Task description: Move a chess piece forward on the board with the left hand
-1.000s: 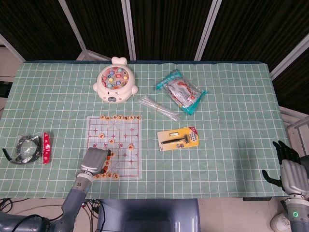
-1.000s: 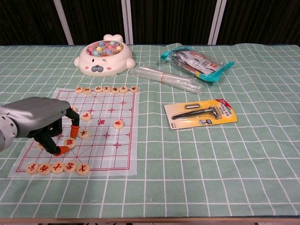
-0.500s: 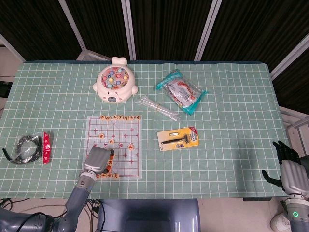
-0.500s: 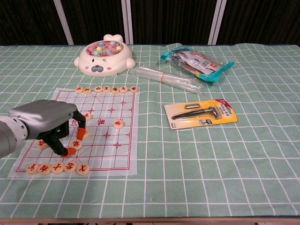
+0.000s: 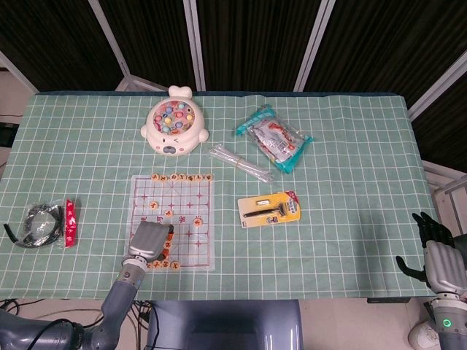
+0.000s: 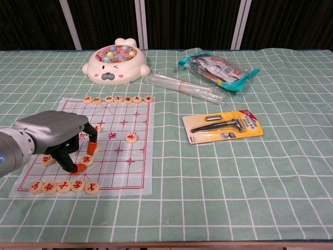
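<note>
Two views, head and chest. Table (image 5: 350,219) carries a green cloth with a white grid; dark panels with pale uprights stand behind its far edge.

Chess board (image 6: 132,169) (image 5: 208,248), a clear sheet with red lines, lies near-left on the cloth. Row of round pieces (image 6: 118,99) lines its far edge; another row (image 6: 63,185) lines its near edge. One lone piece (image 6: 132,137) sits mid-board, apart from the rest.

Left hand (image 6: 54,135) (image 5: 149,240) hangs over the near-left part of the board, palm down, fingers curled downward with orange tips. Chess piece (image 6: 86,160) lies on the board under those fingertips, just beside one orange tip; whether the fingers are pinching it or only touching it cannot be told from either view.

Right hand (image 5: 436,255) sits off the near-right corner of the table, fingers apart, holding nothing.

Other things: white seal-shaped fishing toy (image 6: 116,63) beyond the board; clear plastic sleeve (image 6: 183,87) to the right of the toy; teal snack bag (image 6: 218,69) far right of that; razor on a yellow card (image 6: 223,126) right of the board, well apart from it. Head view also shows a black coiled cable (image 5: 40,222) with a red pack (image 5: 71,222) near the left edge.
</note>
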Available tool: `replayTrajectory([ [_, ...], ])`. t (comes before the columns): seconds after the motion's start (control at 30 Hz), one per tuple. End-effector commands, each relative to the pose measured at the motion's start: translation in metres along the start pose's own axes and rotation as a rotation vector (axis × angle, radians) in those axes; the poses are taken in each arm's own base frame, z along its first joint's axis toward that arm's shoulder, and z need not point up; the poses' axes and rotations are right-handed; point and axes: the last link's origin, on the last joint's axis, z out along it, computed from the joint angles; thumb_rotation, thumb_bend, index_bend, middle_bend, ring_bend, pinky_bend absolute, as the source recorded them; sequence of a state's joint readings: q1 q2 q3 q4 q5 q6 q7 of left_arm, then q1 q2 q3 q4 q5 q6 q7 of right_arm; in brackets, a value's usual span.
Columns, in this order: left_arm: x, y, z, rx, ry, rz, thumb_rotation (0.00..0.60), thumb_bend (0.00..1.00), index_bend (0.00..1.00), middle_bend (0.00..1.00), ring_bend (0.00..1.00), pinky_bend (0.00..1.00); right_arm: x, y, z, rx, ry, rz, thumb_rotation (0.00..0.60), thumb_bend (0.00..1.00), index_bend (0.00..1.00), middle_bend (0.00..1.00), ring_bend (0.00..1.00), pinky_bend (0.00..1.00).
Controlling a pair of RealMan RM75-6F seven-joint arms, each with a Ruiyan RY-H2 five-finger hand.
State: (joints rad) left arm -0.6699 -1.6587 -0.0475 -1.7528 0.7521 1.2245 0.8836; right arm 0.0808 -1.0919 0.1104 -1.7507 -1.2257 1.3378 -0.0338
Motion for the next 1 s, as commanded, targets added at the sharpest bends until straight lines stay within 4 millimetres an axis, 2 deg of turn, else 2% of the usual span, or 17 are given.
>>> replayTrajectory([
  [0.03,0.0000,0.0000,0.0002,0.002,0.000,0.002,0.600,0.28,0.54,1.00,1.00,1.00,0.0000,0.0000,0.0000,0.000,0.000,0.000,0.600,0.37,0.00,0.00,0.00,0.00],
  [0.5,-0.0012,0.0004,0.0032,0.006,0.000,0.000,0.600,0.28,0.53,1.00,1.00,1.00,0.0001,0.0001,0.0002,-0.001,0.000,0.002,0.600,0.37,0.00,0.00,0.00,0.00],
  [1.0,0.0017,-0.0007,0.0025,0.000,0.012,-0.010,0.600,0.22,0.45,1.00,1.00,1.00,0.0002,0.0002,0.0002,-0.003,0.002,0.002,0.600,0.37,0.00,0.00,0.00,0.00],
])
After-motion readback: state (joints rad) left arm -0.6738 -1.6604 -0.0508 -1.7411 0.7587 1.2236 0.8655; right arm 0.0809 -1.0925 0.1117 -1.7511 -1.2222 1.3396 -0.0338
